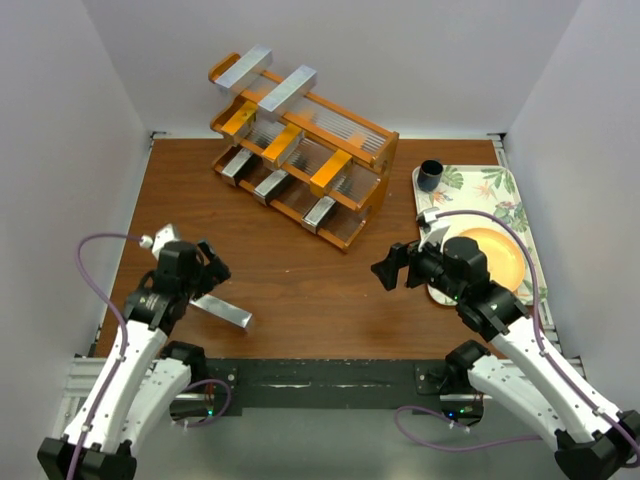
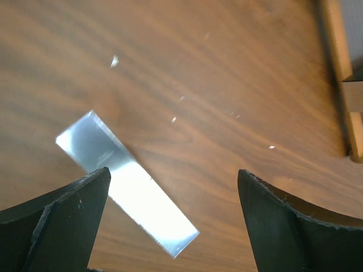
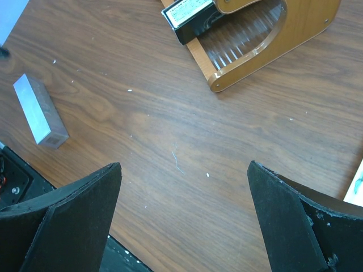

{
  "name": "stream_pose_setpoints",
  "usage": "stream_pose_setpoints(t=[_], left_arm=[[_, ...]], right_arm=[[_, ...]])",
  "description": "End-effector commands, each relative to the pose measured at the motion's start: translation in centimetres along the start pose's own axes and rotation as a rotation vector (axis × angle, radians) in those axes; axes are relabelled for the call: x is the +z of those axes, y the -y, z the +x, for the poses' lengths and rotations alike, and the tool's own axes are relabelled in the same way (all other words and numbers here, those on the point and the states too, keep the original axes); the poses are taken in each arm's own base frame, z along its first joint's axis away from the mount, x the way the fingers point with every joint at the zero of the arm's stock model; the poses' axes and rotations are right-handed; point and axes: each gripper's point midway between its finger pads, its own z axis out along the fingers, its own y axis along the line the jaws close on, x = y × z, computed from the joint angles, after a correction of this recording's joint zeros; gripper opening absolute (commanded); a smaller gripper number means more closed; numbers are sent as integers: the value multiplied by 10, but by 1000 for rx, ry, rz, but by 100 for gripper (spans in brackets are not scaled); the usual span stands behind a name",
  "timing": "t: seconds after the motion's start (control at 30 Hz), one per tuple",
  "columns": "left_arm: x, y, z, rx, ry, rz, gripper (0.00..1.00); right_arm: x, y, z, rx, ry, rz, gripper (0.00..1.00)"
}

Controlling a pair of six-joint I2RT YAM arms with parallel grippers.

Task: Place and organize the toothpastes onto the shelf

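Observation:
The shelf (image 1: 345,200) stands at the back of the table, its near end also in the right wrist view (image 3: 272,45). On it lie two silver toothpastes on the top tier (image 1: 288,90), three orange ones in the middle (image 1: 331,172) and three silver ones at the bottom (image 1: 320,212). One silver toothpaste (image 1: 222,310) lies loose and flat on the wood at front left. My left gripper (image 1: 215,272) hovers open over it. In the left wrist view the carton (image 2: 127,187) runs diagonally under the left finger, untouched, with the left gripper (image 2: 173,171) open. My right gripper (image 1: 390,265) (image 3: 184,165) is open over bare wood.
A leaf-patterned tray (image 1: 490,195) sits at the right with a yellow plate (image 1: 500,250) and a dark cup (image 1: 430,175) on it. White walls close in three sides. A black rail (image 1: 320,380) runs along the near edge.

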Motion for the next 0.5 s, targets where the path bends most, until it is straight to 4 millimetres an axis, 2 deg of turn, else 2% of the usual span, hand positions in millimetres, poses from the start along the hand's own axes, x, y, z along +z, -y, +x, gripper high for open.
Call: stream_pose_setpoints(t=[0.0, 0.17, 0.37, 0.47], left_arm=[[-6, -15, 24, -200, -34, -38, 100], [-6, -24, 35, -240, -56, -68, 100], [7, -27, 57, -268, -149, -107, 100], [11, -27, 55, -275, -131, -113, 100]], right_arm=[[2, -8, -9, -20, 30, -39, 98], [3, -8, -9, -20, 28, -40, 98], [1, -6, -10, -22, 35, -33, 98], [-1, -6, -10, -19, 40, -28, 98]])
